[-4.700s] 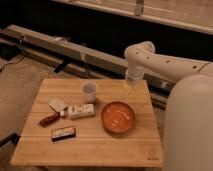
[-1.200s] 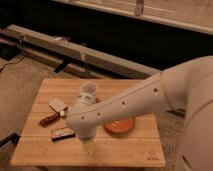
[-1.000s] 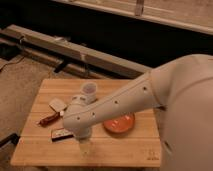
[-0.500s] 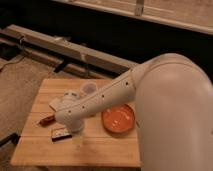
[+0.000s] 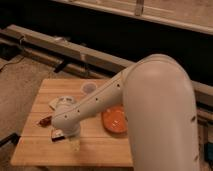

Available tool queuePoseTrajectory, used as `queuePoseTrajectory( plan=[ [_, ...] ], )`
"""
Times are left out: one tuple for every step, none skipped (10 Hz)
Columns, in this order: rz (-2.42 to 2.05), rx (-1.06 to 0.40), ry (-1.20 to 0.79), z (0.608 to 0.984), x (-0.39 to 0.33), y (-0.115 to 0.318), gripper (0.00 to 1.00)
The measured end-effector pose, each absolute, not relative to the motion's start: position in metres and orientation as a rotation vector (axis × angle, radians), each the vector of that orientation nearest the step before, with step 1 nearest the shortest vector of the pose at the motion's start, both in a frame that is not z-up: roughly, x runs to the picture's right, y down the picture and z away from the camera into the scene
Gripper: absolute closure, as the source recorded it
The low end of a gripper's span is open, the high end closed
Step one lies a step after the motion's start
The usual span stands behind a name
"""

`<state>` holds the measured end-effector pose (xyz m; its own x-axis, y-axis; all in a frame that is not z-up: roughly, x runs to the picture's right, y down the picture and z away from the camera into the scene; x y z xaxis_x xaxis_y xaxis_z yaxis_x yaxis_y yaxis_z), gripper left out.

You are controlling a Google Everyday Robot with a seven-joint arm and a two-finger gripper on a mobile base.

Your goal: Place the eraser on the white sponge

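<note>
The eraser [image 5: 57,136], a small dark block with a pale strip, lies near the table's front left, partly hidden by my wrist. A corner of the white sponge [image 5: 53,103] shows at the left, behind my arm. My gripper [image 5: 75,145] hangs low over the wood just right of the eraser, pointing down. It is open and holds nothing. My big white arm sweeps in from the right and covers the middle of the table.
A translucent cup [image 5: 89,88] stands at the back middle of the wooden table [image 5: 35,150]. An orange bowl [image 5: 115,121] sits to the right, half under my arm. A red-handled tool [image 5: 45,121] lies left of the eraser. Dark rails run behind the table.
My arm has swung further left and lower, so the gripper now hangs beside the eraser. The objects on the table have not moved.
</note>
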<state>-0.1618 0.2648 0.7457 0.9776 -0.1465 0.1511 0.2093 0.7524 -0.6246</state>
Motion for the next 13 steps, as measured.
queuePoseTrajectory(
  plan=[
    [-0.21,-0.694,-0.097,0.75,-0.169,0.272,0.2],
    [-0.222,-0.697,-0.099,0.754,-0.175,0.277,0.2],
    [-0.23,-0.698,-0.104,0.757,-0.183,0.279,0.2],
    [-0.232,-0.699,-0.107,0.762,-0.192,0.278,0.2],
    [-0.235,-0.698,-0.11,0.765,-0.198,0.276,0.2],
    [-0.231,-0.697,-0.117,0.768,-0.207,0.27,0.2],
    [-0.225,-0.698,-0.122,0.77,-0.213,0.264,0.2],
    [-0.219,-0.698,-0.129,0.771,-0.219,0.259,0.2],
    [-0.214,-0.699,-0.131,0.774,-0.223,0.256,0.2],
    [-0.215,-0.7,-0.132,0.775,-0.228,0.255,0.2],
    [-0.224,-0.705,-0.129,0.779,-0.233,0.258,0.2],
    [-0.231,-0.71,-0.121,0.784,-0.235,0.263,0.2],
    [-0.24,-0.712,-0.112,0.789,-0.238,0.266,0.2]
  ],
)
